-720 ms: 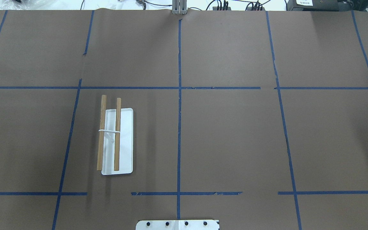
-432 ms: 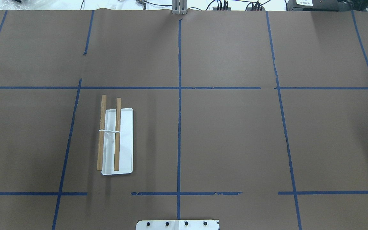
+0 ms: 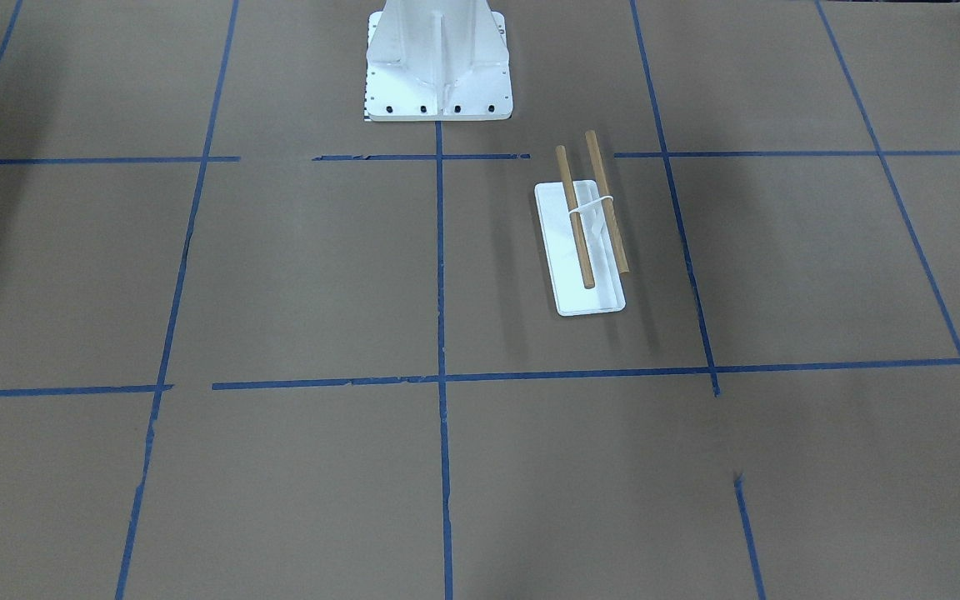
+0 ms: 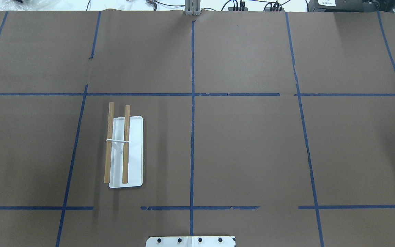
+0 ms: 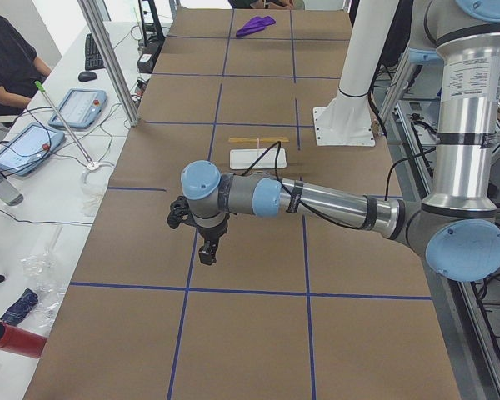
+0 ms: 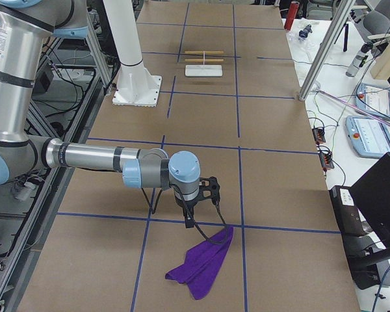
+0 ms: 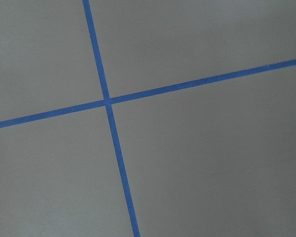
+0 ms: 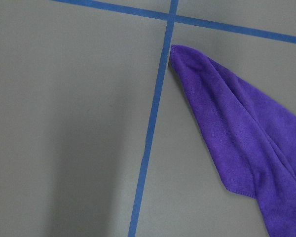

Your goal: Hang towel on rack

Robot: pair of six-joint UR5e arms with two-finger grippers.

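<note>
State of left jaws and right jaws cannot be told; towel [image 6: 205, 266] lies rumpled on bench [image 6: 273, 162] just beside the latter, rack [image 6: 204, 65] well beyond, so a shallow pinch may drop it.

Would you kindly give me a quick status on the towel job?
Left gripper, right gripper aloft, open or shut unclear. Towel lying on table by right gripper. Rack bare, robot's left side. Pedestal beside the route.
</note>
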